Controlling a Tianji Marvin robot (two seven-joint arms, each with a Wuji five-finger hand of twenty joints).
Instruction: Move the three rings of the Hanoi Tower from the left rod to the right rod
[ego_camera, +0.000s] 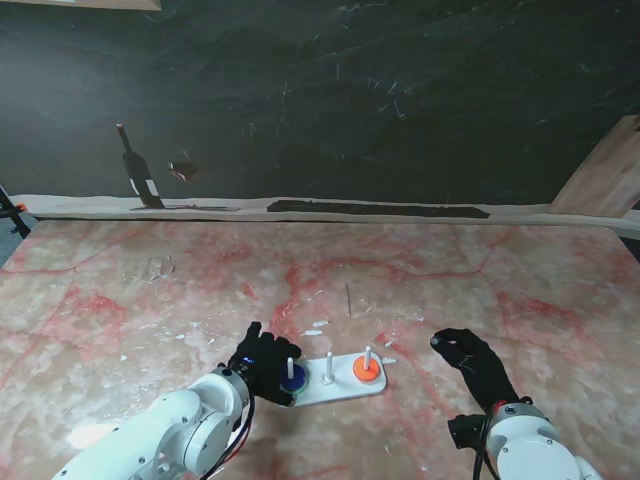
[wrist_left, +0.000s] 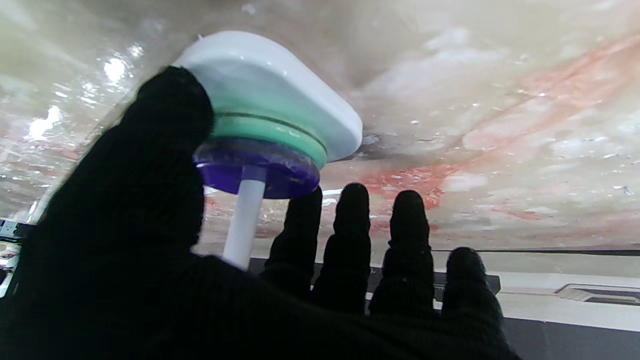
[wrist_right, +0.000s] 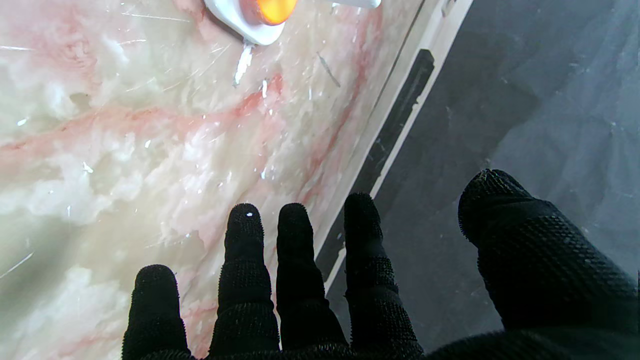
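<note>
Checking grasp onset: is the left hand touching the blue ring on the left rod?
Touching. The left wrist view shows the left hand with its thumb against the blue ring and a fingertip meeting its rim.

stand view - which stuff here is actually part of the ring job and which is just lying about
Part of the job:
white base with three rods
blue ring on a green ring, left rod
orange ring, right rod
bare middle rod
left hand at the blue ring
right hand, open, apart

Lying about:
dark strip at the table's far edge
wooden board, far right

No legible text or labels.
</note>
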